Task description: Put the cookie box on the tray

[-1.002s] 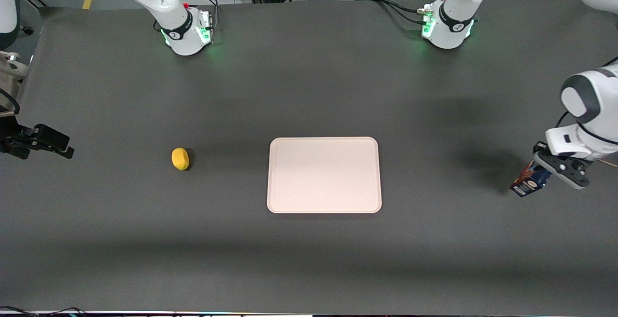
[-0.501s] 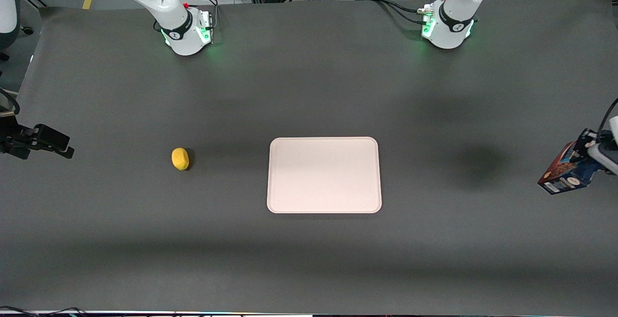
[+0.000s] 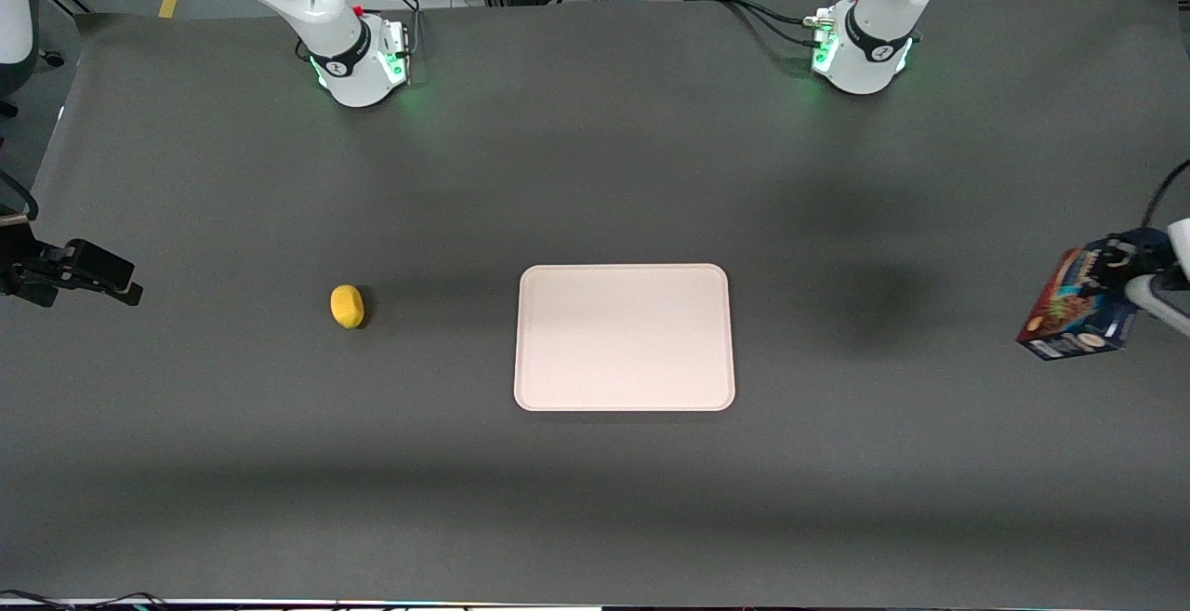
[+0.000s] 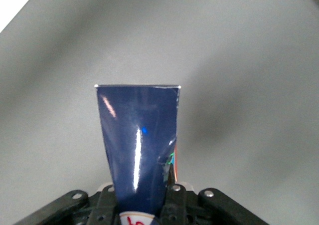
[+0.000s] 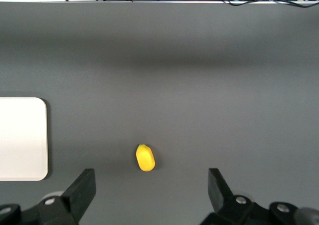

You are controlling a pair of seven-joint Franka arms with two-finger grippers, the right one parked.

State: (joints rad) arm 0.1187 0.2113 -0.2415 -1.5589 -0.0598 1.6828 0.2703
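Dark grey matte bench (image 3: 595, 174) under everything, cables and rack frames along its edge farthest from the front camera.

Left end effector (image 4: 144, 197) at the working arm's end of the bench, closed on the cookie box (image 3: 1074, 306), black fingers (image 4: 174, 197) pressed against the box's narrow end in the wrist view. Held in the air, tilted, clear of the bench, with a soft shadow on the bench nearby.

Cookie box: small, narrow, dark navy-blue cardboard, glossy enough to carry a bright streak of reflected light along one long face. Brown cookie pictures on the broad face toward the front camera, a round white-and-red logo on the low end face. Slight crease or dent on one long edge close to the fingers. Much smaller than the tray.

Tray (image 3: 624, 337): large, flat, pale pinkish-white, rectangular with rounded corners and a low rim, near the middle of the bench, well apart from the box, nothing on it.

Small yellow lemon-like lump (image 3: 347, 305) on the bench, toward the parked arm's end, apart from the tray.

Count: one cookie box, one tray, one yellow lump.
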